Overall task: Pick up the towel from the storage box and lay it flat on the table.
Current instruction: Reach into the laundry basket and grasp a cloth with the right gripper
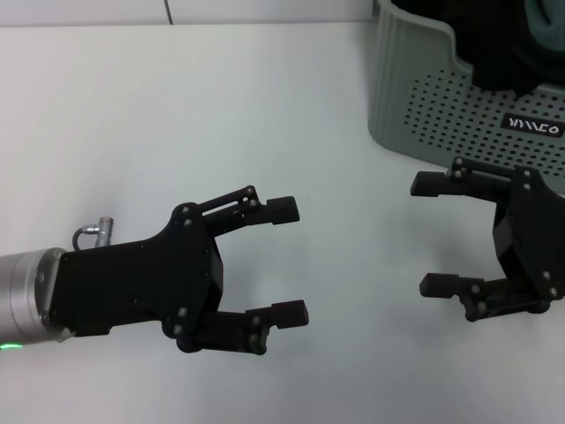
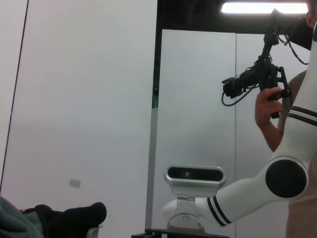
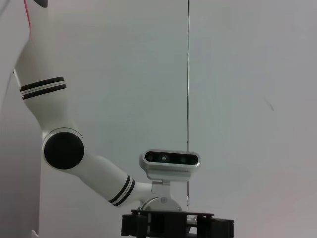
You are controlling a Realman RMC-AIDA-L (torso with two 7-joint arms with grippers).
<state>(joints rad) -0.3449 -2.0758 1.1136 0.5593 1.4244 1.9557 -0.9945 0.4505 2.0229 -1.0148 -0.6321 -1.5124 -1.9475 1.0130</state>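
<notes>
The grey-green storage box [image 1: 441,106] with its dotted side and black label [image 1: 532,128] stands at the table's far right. A black cloth bundle [image 1: 499,44] fills it. A bit of teal cloth [image 1: 546,16] at the box's far corner looks like the towel, and most of it is hidden. The same teal cloth [image 2: 10,223] shows beside the black bundle [image 2: 69,218] in the left wrist view. My left gripper [image 1: 290,261] is open and empty over the white table [image 1: 177,106]. My right gripper [image 1: 428,234] is open and empty just in front of the box.
The two grippers face each other with a gap between them. In the left wrist view a person [image 2: 277,114] holds a camera rig [image 2: 257,77] behind my right arm [image 2: 257,191]. My left arm [image 3: 79,158] shows in the right wrist view.
</notes>
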